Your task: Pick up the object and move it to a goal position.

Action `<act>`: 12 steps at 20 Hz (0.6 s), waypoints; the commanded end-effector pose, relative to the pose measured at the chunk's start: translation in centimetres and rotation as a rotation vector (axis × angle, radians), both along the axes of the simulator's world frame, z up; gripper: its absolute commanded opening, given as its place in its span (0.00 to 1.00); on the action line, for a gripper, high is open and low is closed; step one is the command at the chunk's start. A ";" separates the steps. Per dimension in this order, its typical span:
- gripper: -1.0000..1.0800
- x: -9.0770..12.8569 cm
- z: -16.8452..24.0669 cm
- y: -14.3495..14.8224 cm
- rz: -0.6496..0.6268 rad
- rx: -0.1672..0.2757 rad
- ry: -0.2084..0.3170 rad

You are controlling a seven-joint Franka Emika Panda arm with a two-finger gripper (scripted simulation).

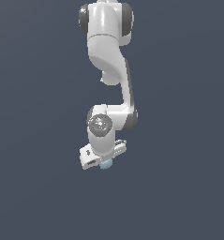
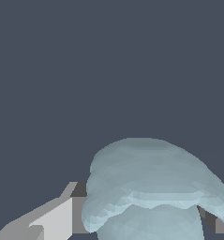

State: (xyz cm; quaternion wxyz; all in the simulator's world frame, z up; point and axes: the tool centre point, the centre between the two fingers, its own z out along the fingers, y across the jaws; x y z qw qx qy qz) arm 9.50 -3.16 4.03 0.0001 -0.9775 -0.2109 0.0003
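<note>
The object (image 1: 105, 164) is a small pale blue-grey lumpy blob that peeks out just under the white hand in the exterior view. My gripper (image 1: 103, 160) sits directly over it, hiding most of it. In the wrist view the object (image 2: 146, 178) fills the space between the two fingers. One light grey finger (image 2: 55, 220) has its dark pad against the blob's side. The other finger (image 2: 220, 224) shows only as a sliver behind the blob. My gripper (image 2: 146, 222) is shut on the object.
The white arm (image 1: 108, 56) reaches down from the top of the exterior view. Around it there is only a plain dark blue-grey surface (image 1: 179, 140), with no other objects, edges or goal marker in sight.
</note>
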 end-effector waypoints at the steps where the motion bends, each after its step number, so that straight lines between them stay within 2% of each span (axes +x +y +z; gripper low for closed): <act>1: 0.00 -0.1 0.2 0.0 0.000 0.000 -0.001; 12: 0.00 -2.2 3.7 0.5 0.000 0.000 -0.001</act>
